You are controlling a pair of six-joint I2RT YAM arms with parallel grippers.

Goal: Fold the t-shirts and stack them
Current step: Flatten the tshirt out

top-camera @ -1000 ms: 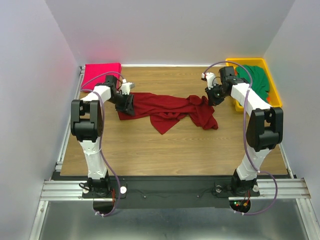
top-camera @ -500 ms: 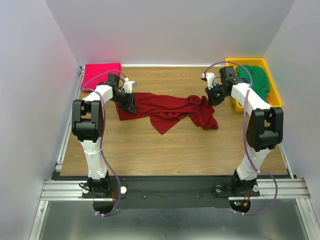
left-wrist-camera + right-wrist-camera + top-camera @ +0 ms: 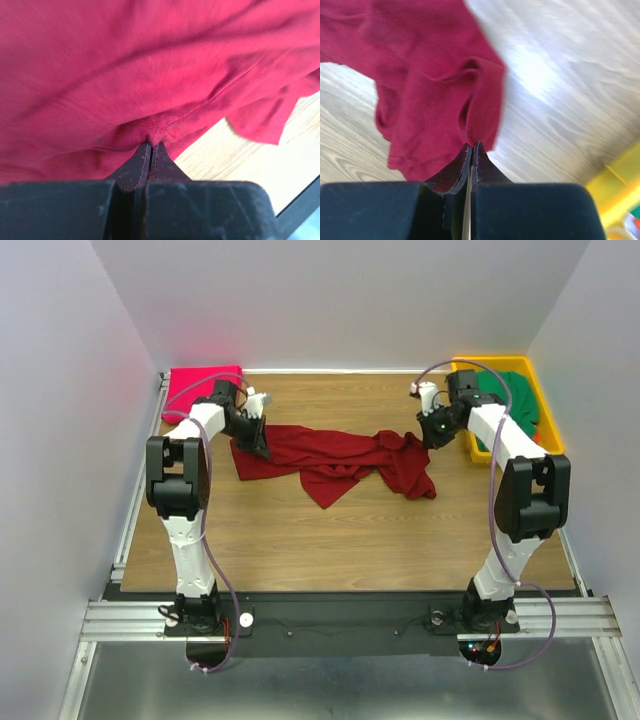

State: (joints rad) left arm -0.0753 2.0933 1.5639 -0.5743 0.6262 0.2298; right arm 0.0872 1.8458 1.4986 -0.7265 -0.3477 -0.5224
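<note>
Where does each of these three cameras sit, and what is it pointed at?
Top: above and behind the robot, looking down on the table; left arm and right arm show.
Left wrist: on the left arm, looking along the left gripper, shut on the maroon t-shirt.
Right wrist: likewise along the right gripper, pinching the shirt's other end.
All three share the maroon t-shirt.

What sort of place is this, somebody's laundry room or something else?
Most likely a robot lab test cell, not a home. Plain white walls box in a wooden table, two robot arms are bolted to a metal rail at its near edge, and a green shirt sits in a yellow bin.
</note>
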